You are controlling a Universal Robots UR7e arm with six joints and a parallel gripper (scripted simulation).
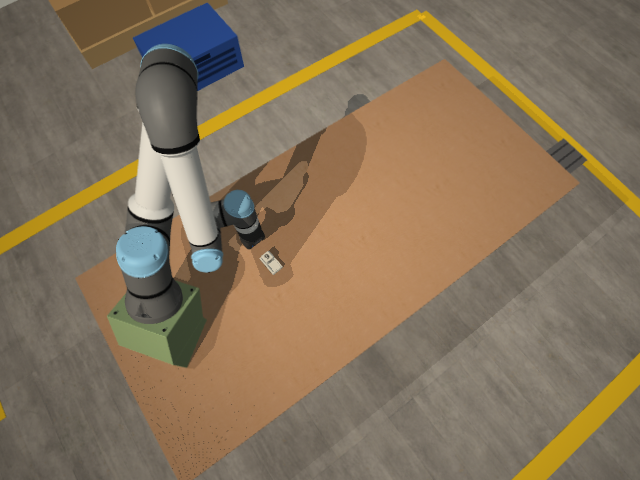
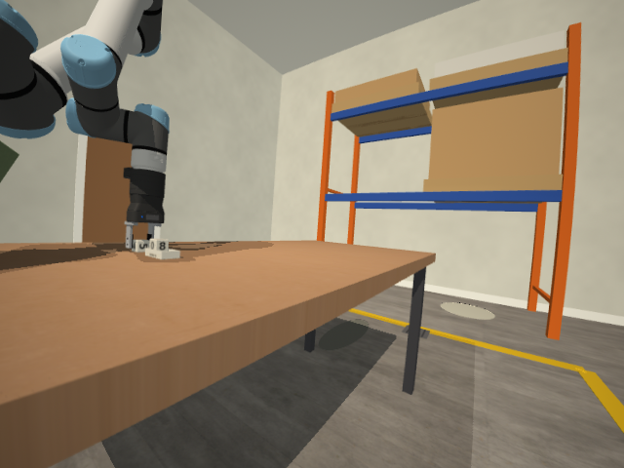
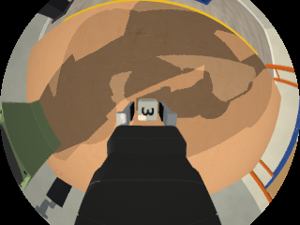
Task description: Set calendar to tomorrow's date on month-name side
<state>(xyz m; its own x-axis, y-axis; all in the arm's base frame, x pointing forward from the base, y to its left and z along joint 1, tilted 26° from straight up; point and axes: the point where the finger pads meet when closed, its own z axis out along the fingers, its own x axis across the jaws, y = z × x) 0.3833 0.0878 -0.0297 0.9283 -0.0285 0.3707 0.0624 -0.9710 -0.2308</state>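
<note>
A white cube (image 2: pixel 141 246) (image 3: pixel 148 108) stands on the table beside the tray; a 5-like digit shows on its side and a 3-like digit on top. My gripper (image 2: pixel 140 242) (image 3: pixel 146 108) points down and is open, its fingers on either side of this cube, with a gap at each side in the wrist view. The white tray (image 1: pixel 276 267) (image 2: pixel 169 254) lies flat on the table, small dark lettering on one side. Another white cube (image 1: pixel 266 255) (image 2: pixel 158 245) stands in one end of it, with 0 and 8 on its visible sides. The tray is hidden in the wrist view.
The brown table (image 1: pixel 387 206) (image 2: pixel 252 292) carries the cubes and tray. The green robot base (image 1: pixel 149 335) (image 3: pixel 28 136) stands at one end. The tray is close beside the gripper. A blue box (image 1: pixel 191 31) and an orange and blue rack (image 2: pixel 443 196) stand off the table.
</note>
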